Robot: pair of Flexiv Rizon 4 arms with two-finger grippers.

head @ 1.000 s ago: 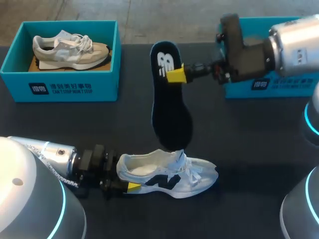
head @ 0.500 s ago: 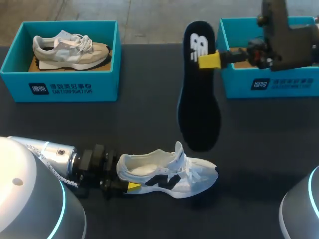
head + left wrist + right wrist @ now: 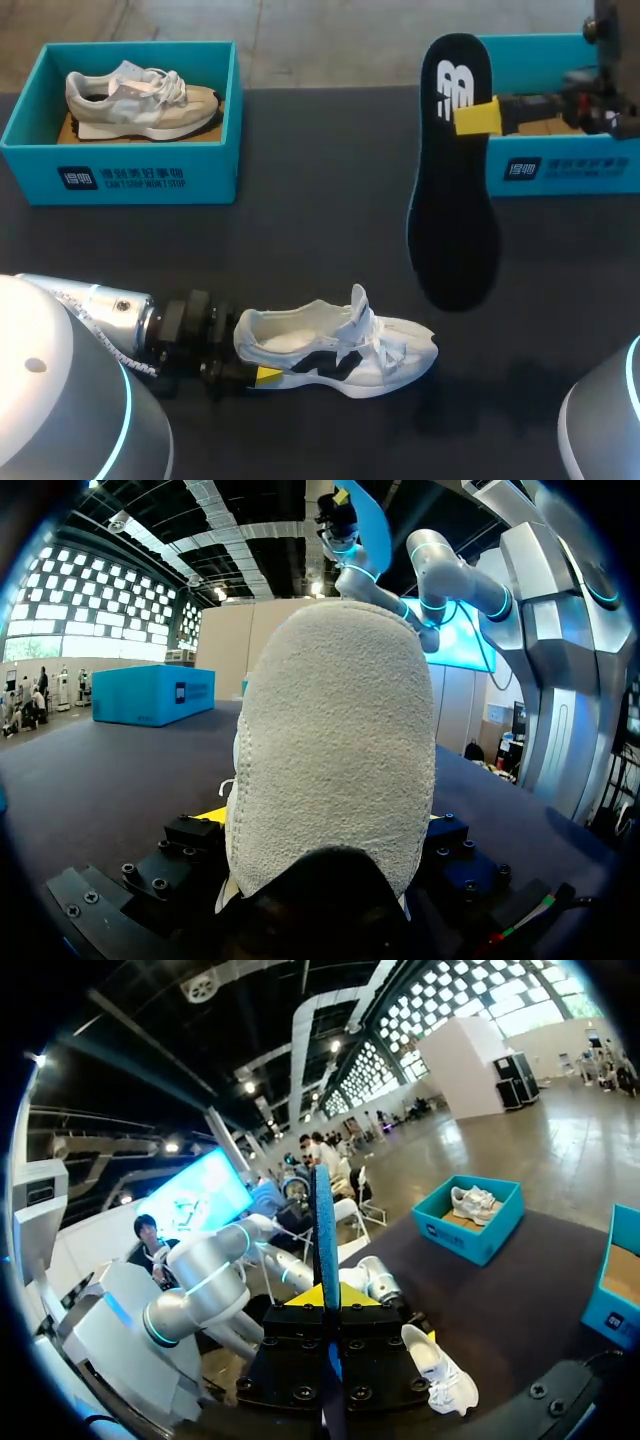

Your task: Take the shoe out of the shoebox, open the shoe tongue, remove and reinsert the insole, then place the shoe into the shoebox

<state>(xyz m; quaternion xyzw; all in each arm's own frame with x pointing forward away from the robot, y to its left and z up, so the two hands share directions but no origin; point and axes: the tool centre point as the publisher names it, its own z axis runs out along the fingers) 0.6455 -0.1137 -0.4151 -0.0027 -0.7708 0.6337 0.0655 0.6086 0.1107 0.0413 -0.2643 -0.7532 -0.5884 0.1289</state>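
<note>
Overhead head view — left wrist close behind shared shoe (image 3: 330, 352).

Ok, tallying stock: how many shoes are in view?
2: a beige shoe in the left shoebox; a white shoe on the table, in the left gripper. The right shoebox is partly hidden.

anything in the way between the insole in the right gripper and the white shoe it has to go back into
Nothing visible. The insole hangs from the right gripper over bare table, beyond the toe of the white shoe. The shoe's opening faces up, uncovered; the left gripper holds its heel.
</note>
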